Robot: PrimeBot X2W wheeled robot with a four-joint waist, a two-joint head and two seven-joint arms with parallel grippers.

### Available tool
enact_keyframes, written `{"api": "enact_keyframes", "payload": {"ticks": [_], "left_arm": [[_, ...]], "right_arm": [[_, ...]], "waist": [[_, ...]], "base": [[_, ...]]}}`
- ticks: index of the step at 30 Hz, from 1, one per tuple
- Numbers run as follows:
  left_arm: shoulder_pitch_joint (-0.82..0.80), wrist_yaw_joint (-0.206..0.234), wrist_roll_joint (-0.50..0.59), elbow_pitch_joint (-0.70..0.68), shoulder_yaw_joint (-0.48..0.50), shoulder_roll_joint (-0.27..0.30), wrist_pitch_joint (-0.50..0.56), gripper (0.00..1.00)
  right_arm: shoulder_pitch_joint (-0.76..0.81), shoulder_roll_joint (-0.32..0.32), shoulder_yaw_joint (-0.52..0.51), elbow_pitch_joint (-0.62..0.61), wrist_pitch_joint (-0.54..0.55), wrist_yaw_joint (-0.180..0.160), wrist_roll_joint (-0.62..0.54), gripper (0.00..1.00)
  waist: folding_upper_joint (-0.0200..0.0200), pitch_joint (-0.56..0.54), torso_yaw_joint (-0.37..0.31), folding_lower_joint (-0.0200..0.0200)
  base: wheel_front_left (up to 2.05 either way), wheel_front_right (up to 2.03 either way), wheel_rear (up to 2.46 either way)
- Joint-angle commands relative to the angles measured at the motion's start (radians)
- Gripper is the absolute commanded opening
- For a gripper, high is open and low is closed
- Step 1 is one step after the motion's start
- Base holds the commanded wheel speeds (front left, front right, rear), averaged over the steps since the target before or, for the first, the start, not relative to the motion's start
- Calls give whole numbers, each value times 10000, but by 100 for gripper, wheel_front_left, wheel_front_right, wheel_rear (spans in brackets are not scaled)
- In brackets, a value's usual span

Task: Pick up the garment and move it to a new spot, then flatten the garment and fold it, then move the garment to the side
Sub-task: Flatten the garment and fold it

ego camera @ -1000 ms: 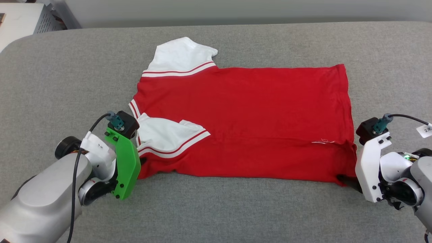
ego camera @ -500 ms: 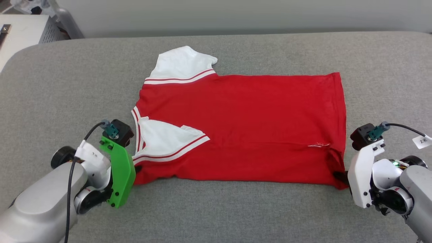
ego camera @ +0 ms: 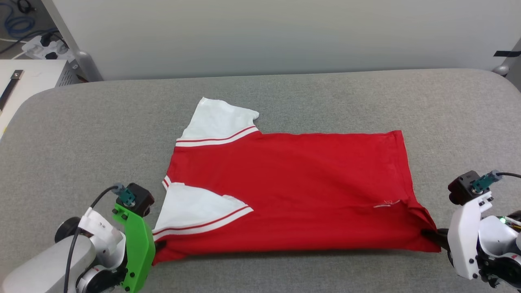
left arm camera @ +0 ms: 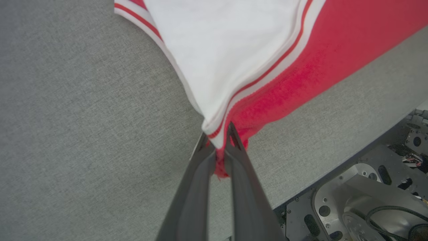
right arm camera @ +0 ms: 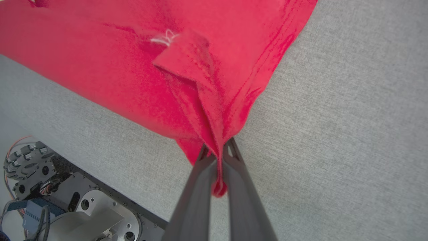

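Grey fabric covers a padded table (ego camera: 325, 97), and a red and white shirt (ego camera: 293, 191) lies spread across its middle, collar end toward the robot's left, hem toward its right. The cloth looks light, soft and limp, so it should sag and crease wherever unsupported; its near corners seem the best holds. The left gripper (left arm camera: 219, 140) is pinched tight on the near corner by the folded-in sleeve (ego camera: 199, 211), and the right gripper (right arm camera: 219, 147) is pinched tight on the near hem corner.
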Motion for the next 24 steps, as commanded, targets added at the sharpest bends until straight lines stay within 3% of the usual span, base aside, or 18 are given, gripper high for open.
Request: {"api": "enact_keyframes", "payload": {"ticks": [1, 6, 13, 14, 15, 16, 24], "left_arm": [[245, 138, -58, -85, -14, 148, 1, 0], [678, 386, -157, -152, -129, 127, -71, 0], [916, 473, -126, 503, -198, -270, -472, 0], [918, 484, -111, 590, -194, -307, -526, 0], [941, 521, -149, 691, -164, -355, -578, 42], [961, 551, -187, 748, -141, -379, -605, 100], [653, 594, -113, 203, 520, -2, -1687, 100]], "right_arm": [[304, -116, -85, -59, 135, -6, 104, 0], [899, -60, -398, 29, 349, -6, 125, 0], [1164, 625, -724, 725, -177, -6, -328, 0], [1196, 714, -774, 775, -329, -6, -369, 44], [1259, 810, -865, 836, -544, -6, -401, 100], [1324, 878, -949, 864, -734, -6, -413, 100], [1995, 1156, -2270, 211, -2845, -6, -1111, 100]], "waist": [[0, -16, 7, 0], [0, 118, -1, 0], [0, 345, 22, 0], [0, 333, 34, 0], [0, 292, 61, 0], [0, 249, 82, 0], [0, -215, 178, 0]], "base": [[0, 0, 0], [0, 0, 0], [0, 0, 0], [0, 0, 0], [0, 0, 0], [0, 0, 0], [0, 0, 0]]}}
